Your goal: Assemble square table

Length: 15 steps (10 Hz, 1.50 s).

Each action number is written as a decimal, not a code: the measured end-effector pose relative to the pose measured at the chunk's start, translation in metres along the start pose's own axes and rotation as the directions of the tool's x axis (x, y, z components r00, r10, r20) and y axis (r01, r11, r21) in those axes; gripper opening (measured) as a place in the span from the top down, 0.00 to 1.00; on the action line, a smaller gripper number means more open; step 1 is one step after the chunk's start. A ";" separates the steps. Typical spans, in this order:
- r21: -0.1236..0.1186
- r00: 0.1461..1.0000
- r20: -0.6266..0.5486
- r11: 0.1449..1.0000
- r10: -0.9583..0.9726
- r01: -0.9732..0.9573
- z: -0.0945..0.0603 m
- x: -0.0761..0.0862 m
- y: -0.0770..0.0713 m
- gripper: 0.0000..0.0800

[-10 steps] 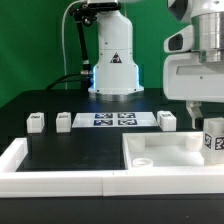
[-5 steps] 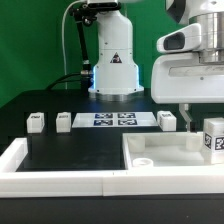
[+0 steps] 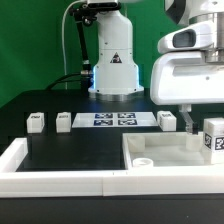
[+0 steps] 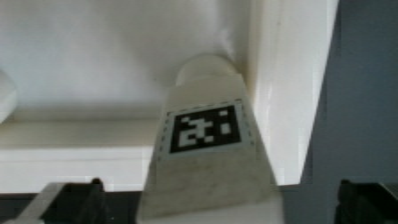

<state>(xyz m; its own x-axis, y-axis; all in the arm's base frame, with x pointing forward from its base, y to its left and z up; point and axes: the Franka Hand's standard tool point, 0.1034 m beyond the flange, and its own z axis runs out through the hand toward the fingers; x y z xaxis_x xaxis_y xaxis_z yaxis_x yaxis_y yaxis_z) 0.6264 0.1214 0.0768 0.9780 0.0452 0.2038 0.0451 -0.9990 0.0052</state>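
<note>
The square table's white tabletop slab (image 3: pixel 160 150) lies at the front of the exterior view's right, with a raised wall and a round socket (image 3: pixel 144 160). One white tagged leg (image 3: pixel 213 138) stands upright on it by the right edge. My gripper (image 3: pixel 205 120) hangs open over that leg, and one finger (image 3: pixel 186 116) shows beside it. In the wrist view the leg (image 4: pixel 210 130) sits between the fingertips (image 4: pixel 71 200) of the gripper (image 4: pixel 217 205), with a gap on each side. Three more legs (image 3: pixel 37 122), (image 3: pixel 64 121), (image 3: pixel 167 119) rest on the black table.
The marker board (image 3: pixel 113 120) lies flat in front of the robot base (image 3: pixel 115 70). A long white rim (image 3: pixel 60 180) borders the front and left of the black surface. The tabletop's wall (image 4: pixel 285 60) runs close beside the leg.
The arm has turned the gripper in place over the upright leg. The jaws have stayed wide open and no part has moved.
</note>
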 end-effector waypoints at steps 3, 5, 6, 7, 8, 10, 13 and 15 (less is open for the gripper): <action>-0.001 1.000 0.000 1.000 -0.030 0.030 0.000 0.000 0.000 0.33; -0.001 1.000 0.000 1.000 -0.029 0.029 0.001 0.000 0.000 0.56; -0.001 1.000 0.001 1.000 -0.025 0.025 0.001 0.000 0.000 0.64; -0.001 1.000 0.001 1.000 -0.009 0.009 0.001 0.000 0.000 0.64; -0.001 1.000 0.001 1.000 -0.009 0.009 0.001 0.000 0.001 0.64; 0.000 0.996 0.001 0.996 0.086 -0.086 0.001 0.000 0.000 0.64; -0.002 0.943 -0.002 0.943 0.332 -0.332 0.001 -0.001 0.003 0.64; -0.004 0.865 -0.006 0.865 0.502 -0.502 0.001 -0.002 0.005 0.64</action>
<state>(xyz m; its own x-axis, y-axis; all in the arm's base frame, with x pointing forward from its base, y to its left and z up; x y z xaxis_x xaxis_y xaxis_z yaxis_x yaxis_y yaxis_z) 0.6253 0.1165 0.0751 0.8670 -0.4628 0.1849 -0.4531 -0.8865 -0.0944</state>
